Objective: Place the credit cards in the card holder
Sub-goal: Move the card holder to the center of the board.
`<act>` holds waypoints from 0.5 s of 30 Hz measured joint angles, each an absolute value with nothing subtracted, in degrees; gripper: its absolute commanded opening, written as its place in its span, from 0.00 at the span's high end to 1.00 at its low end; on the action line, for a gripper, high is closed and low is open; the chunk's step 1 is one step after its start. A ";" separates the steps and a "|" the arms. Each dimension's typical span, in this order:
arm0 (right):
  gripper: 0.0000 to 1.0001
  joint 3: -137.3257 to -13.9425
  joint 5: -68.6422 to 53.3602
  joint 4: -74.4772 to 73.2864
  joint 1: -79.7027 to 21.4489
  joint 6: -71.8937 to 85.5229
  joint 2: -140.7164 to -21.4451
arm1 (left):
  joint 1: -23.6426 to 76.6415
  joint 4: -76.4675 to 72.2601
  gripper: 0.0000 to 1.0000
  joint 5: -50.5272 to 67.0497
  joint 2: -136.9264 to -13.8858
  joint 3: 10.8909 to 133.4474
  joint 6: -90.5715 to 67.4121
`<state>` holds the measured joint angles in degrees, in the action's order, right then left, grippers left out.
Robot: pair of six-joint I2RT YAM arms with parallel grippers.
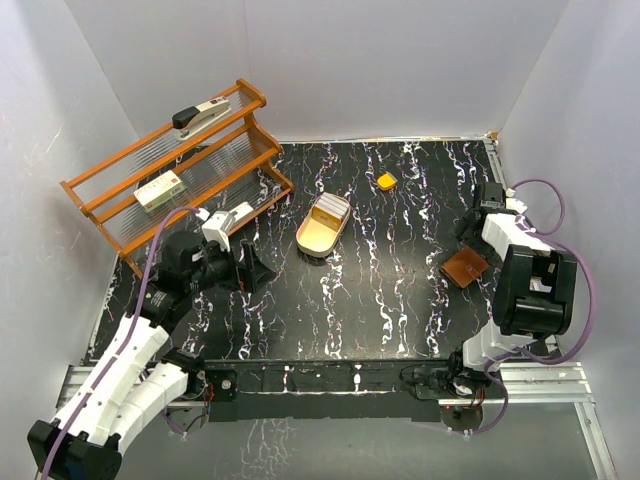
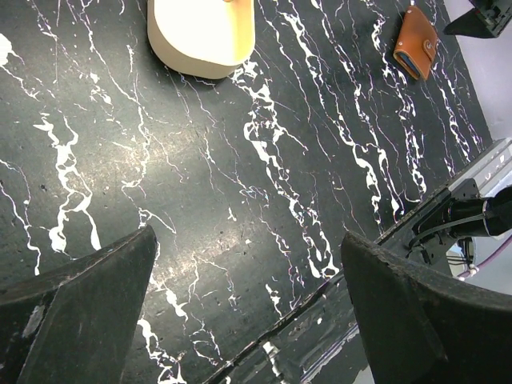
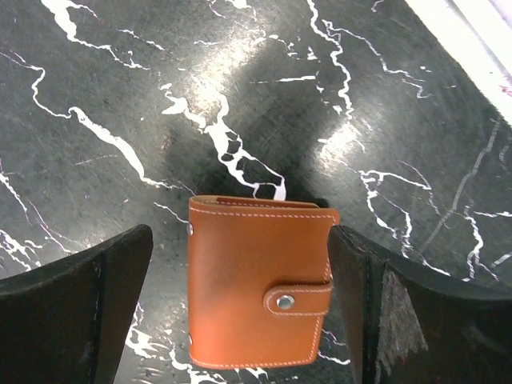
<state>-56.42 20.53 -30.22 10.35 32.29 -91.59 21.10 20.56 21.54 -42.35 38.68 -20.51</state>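
Note:
The card holder (image 3: 256,280), a brown leather wallet, lies shut on the black marble table with its snap tab fastened. It also shows in the top view (image 1: 465,266) and in the left wrist view (image 2: 418,42). My right gripper (image 3: 240,230) is open and straddles it, the right finger close against its edge; in the top view the gripper (image 1: 465,243) is just behind the wallet. Pale cards (image 1: 328,209) lie in the tan oval tray (image 1: 312,240). My left gripper (image 2: 248,240) is open and empty, well above bare table, with the tray (image 2: 200,60) ahead of it.
A wooden rack (image 1: 110,210) at the back left holds a stapler (image 1: 200,116) and a white-and-green box (image 1: 160,190). A small yellow block (image 1: 386,181) lies at the back. White walls close in three sides. The table's front rail (image 2: 448,200) is near.

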 measured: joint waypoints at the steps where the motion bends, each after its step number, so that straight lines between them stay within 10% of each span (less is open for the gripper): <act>1: 0.13 -56.29 19.94 -29.69 10.63 32.51 -91.98 | 21.10 20.69 0.01 21.37 -42.02 38.68 -20.51; 15: 0.33 -52.86 13.04 -24.71 11.33 25.30 -93.32 | 21.10 21.12 0.01 19.97 -40.40 38.68 -20.36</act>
